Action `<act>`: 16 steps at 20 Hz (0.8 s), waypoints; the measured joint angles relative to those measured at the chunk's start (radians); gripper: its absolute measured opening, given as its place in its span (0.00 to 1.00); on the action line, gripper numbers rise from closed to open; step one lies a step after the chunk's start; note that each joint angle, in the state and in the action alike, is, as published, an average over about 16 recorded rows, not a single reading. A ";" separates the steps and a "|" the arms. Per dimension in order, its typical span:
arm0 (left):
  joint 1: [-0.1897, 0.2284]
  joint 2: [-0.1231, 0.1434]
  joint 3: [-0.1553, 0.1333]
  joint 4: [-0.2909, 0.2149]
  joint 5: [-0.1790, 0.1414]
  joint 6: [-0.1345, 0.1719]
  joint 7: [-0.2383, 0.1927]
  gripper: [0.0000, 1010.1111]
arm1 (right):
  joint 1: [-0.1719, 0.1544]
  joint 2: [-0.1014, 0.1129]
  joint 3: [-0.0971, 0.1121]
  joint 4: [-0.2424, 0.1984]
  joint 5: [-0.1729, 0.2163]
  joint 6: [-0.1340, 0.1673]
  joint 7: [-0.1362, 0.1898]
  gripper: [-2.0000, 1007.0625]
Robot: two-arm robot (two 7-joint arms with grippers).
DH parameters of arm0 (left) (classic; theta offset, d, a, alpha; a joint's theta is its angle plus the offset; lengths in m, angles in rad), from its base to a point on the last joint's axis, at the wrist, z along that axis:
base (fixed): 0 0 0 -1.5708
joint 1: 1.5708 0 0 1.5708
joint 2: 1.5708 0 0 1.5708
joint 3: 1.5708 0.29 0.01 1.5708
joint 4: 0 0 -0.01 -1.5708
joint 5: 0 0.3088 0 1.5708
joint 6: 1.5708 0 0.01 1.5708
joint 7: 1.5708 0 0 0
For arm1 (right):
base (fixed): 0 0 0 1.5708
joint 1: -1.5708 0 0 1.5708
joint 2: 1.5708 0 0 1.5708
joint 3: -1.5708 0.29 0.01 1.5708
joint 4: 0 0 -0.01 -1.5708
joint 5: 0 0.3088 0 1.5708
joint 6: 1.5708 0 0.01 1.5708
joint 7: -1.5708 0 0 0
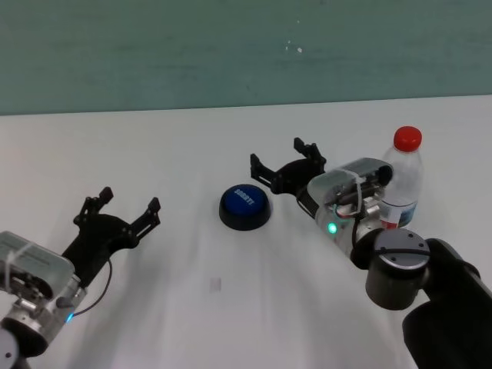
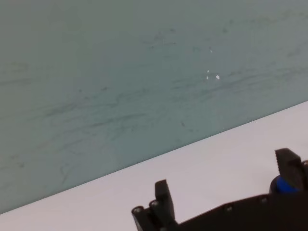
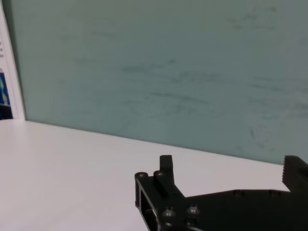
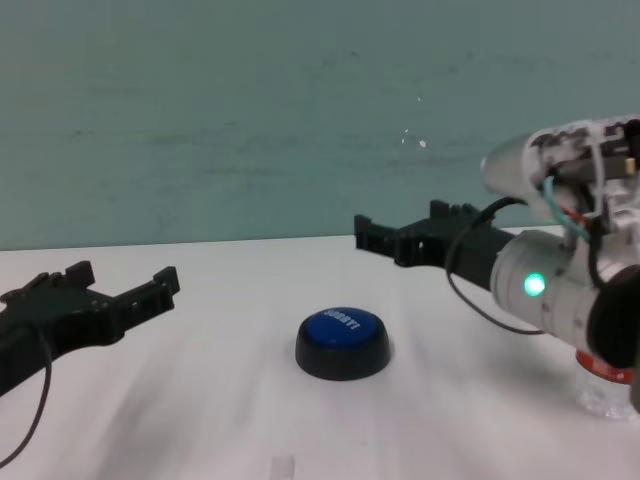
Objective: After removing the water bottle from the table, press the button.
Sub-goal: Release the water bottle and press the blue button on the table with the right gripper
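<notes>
The water bottle (image 1: 403, 181), clear with a red cap, stands upright on the white table (image 1: 192, 323) at the right, partly hidden by my right arm; its base shows in the chest view (image 4: 605, 395). The blue button (image 1: 244, 206) on its black base sits mid-table, also in the chest view (image 4: 343, 342). My right gripper (image 1: 280, 154) is open and empty, just beyond and right of the button, left of the bottle and apart from it. My left gripper (image 1: 129, 201) is open and empty, left of the button. A blue sliver of the button shows behind a left finger (image 2: 284, 185).
A teal wall (image 1: 231, 54) runs along the table's far edge. A small faint mark (image 1: 216, 285) lies on the table near the front. A poster edge (image 3: 5, 86) shows at the side in the right wrist view.
</notes>
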 joint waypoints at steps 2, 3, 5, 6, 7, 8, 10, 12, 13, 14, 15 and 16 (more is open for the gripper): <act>0.000 0.000 0.000 0.000 0.000 0.000 0.000 0.99 | 0.014 -0.003 -0.007 0.020 -0.001 0.002 0.003 0.99; 0.000 0.000 0.000 0.000 0.000 0.000 0.000 0.99 | 0.020 -0.005 -0.010 0.028 -0.002 0.005 0.004 0.99; 0.000 0.000 0.000 0.000 0.000 0.000 0.000 0.99 | 0.028 -0.007 -0.015 0.043 -0.003 0.013 0.006 0.99; 0.000 0.000 0.000 0.000 0.000 0.000 0.000 0.99 | 0.032 -0.008 -0.018 0.049 -0.003 0.017 0.007 0.99; 0.000 0.000 0.000 0.000 0.000 0.000 0.000 0.99 | 0.035 -0.009 -0.021 0.055 -0.004 0.023 0.007 0.99; 0.000 0.000 0.000 0.000 0.000 0.000 0.000 0.99 | 0.037 -0.010 -0.023 0.060 -0.004 0.028 0.007 0.99; 0.000 0.000 0.000 0.000 0.000 0.000 0.000 0.99 | 0.040 -0.011 -0.027 0.067 -0.004 0.038 0.007 0.99; 0.000 0.000 0.000 0.000 0.000 0.000 0.000 0.99 | 0.041 -0.012 -0.029 0.073 -0.005 0.047 0.007 0.99; 0.000 0.000 0.000 0.000 0.000 0.000 0.000 0.99 | 0.042 -0.012 -0.030 0.075 -0.005 0.051 0.007 0.99; 0.000 0.000 0.000 0.000 0.000 0.000 0.000 0.99 | 0.043 -0.013 -0.031 0.078 -0.005 0.056 0.007 0.99; 0.000 0.000 0.000 0.000 0.000 0.000 0.000 0.99 | 0.043 -0.013 -0.032 0.081 -0.005 0.060 0.006 0.99; 0.000 0.000 0.000 0.000 0.000 0.000 0.000 0.99 | 0.044 -0.013 -0.033 0.084 -0.005 0.064 0.006 0.99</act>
